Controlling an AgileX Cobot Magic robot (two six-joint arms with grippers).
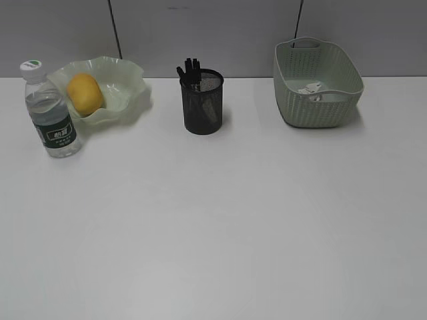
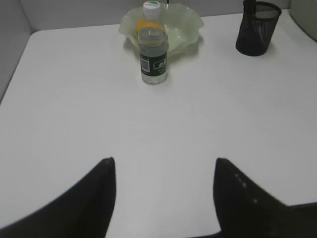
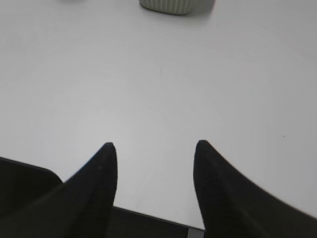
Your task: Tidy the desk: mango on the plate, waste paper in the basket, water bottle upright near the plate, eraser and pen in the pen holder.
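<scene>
The yellow mango (image 1: 85, 93) (image 2: 148, 26) lies in the wavy green plate (image 1: 127, 83) (image 2: 185, 25) at the back left of the white desk (image 1: 213, 227). Just in front of the plate the water bottle (image 1: 52, 113) (image 2: 153, 49) stands upright. The black mesh pen holder (image 1: 202, 101) (image 2: 256, 27) holds dark pens; the eraser is not visible. White waste paper (image 1: 313, 90) lies inside the woven basket (image 1: 317, 81) (image 3: 168, 5). My left gripper (image 2: 163, 161) hangs open and empty over bare desk, far short of the bottle. My right gripper (image 3: 154, 145) is open and empty near the front edge.
A grey panelled wall (image 1: 213, 33) rises behind the desk. The desk's front edge (image 3: 148, 215) shows just under my right gripper in the right wrist view. Neither arm appears in the exterior view.
</scene>
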